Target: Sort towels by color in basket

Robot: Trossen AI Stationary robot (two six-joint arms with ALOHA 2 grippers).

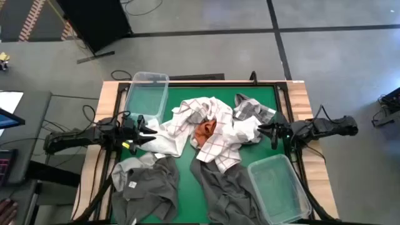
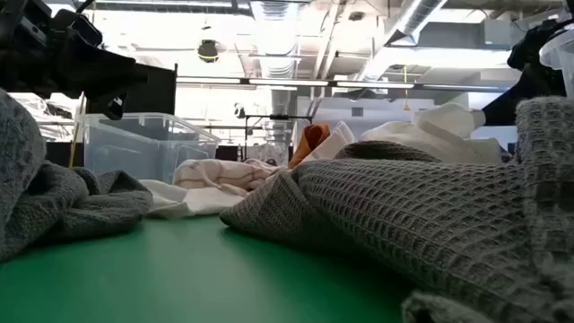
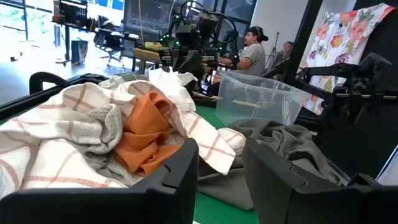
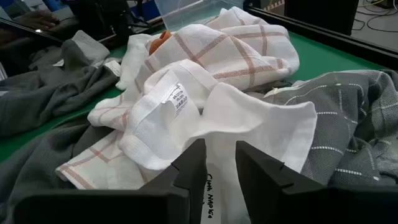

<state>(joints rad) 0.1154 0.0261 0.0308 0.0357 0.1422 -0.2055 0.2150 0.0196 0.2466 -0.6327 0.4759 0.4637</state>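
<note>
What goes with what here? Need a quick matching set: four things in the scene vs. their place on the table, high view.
Things:
1. rust orange towel
2. dark grey towel
3. left gripper
4. right gripper

Places:
A. at the pile's right edge
B. in the middle of the pile, among white checked cloth
C. at the pile's left edge
D. front left of the green mat

Pairs: 1-B, 2-D, 3-C, 4-A
</note>
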